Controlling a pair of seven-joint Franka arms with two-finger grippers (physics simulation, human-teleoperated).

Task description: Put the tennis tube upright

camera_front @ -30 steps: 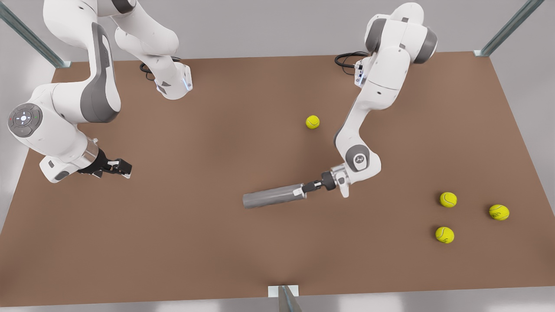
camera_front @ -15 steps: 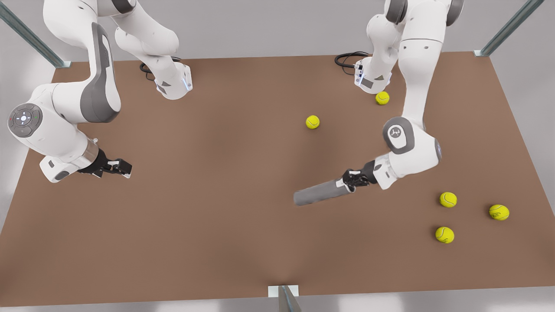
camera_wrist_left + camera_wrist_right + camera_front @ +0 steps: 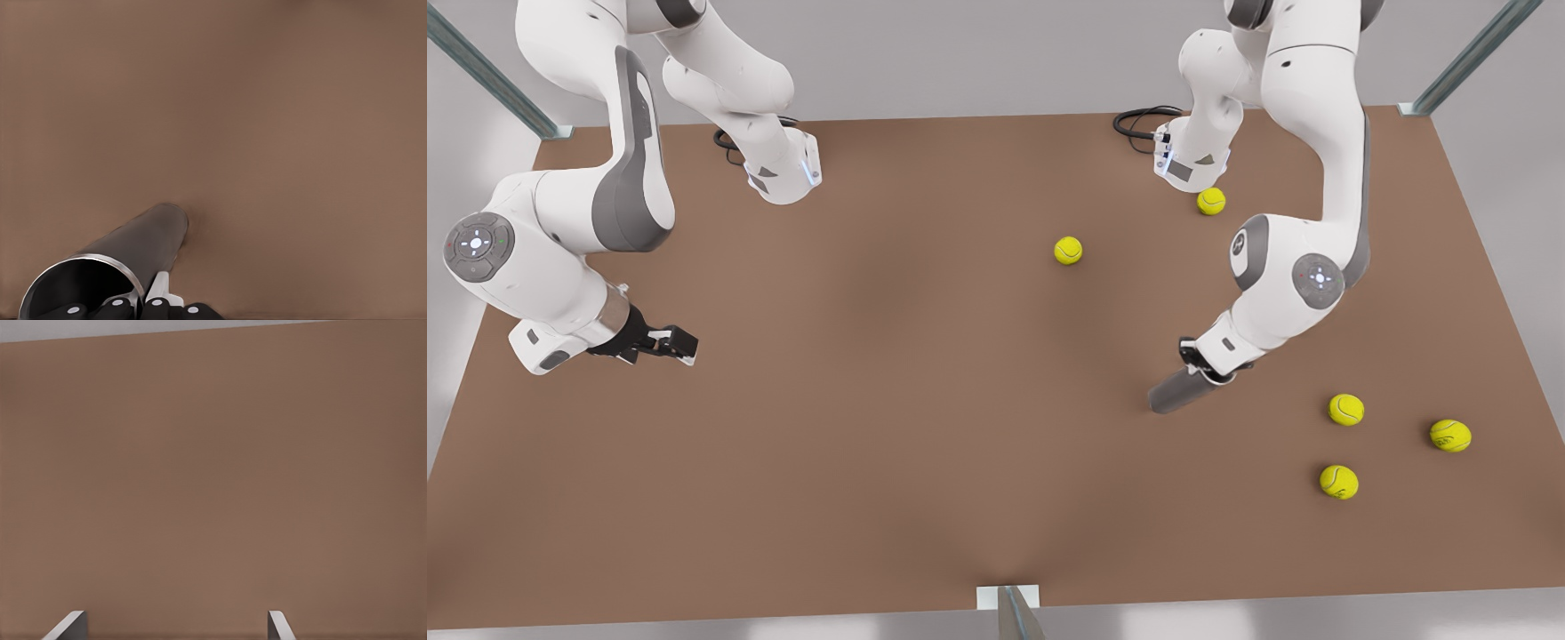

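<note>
Front view, lower right: my left gripper (image 3: 1199, 363) clamped the tennis tube (image 3: 1172, 395) by its open rim, tilted above the table (image 3: 925, 462). My right gripper (image 3: 660, 342) waited, fingers wide. Rotate slowly to vertical.

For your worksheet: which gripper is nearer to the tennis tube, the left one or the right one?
Left. The left gripper is shut on the tennis tube at its hollow end, on the front view's right. The right gripper waits open, far across the table on the front view's left.
</note>
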